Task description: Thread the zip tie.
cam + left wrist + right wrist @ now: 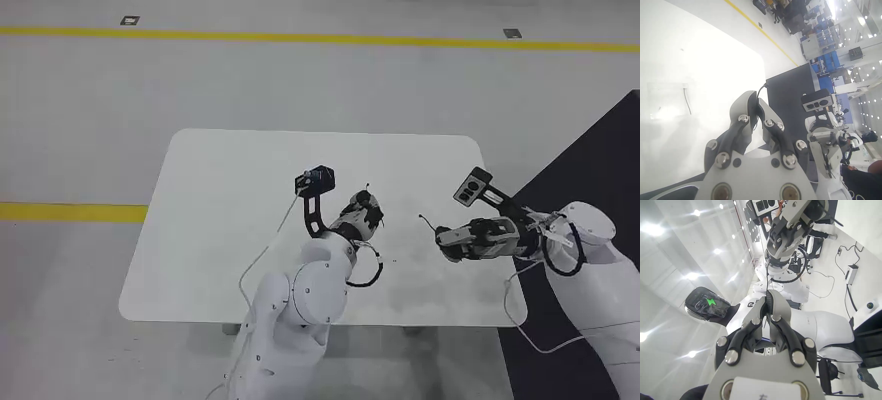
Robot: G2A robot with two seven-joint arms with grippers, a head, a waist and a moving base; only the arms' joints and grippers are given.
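Top camera looks down on the table [220, 220]; close-mounted wrist cameras face each other (sharing left gripper [768, 257], right gripper [829, 172]).

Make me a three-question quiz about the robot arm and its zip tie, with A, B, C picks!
1. Where is the right pincer?
A. above the table
B. above the yellow floor line
C. under the table

2. What colour is the zip tie?
A. red
B. black
C. yellow

3. How is the right pincer?
A. wide open
B. shut on the zip tie
C. holding a cup

Answers:
1 A: the top view shows it over the white tabletop.
2 B: a thin black strip sticks out of the pincer.
3 B: in the right wrist view its two sides meet around the strip.
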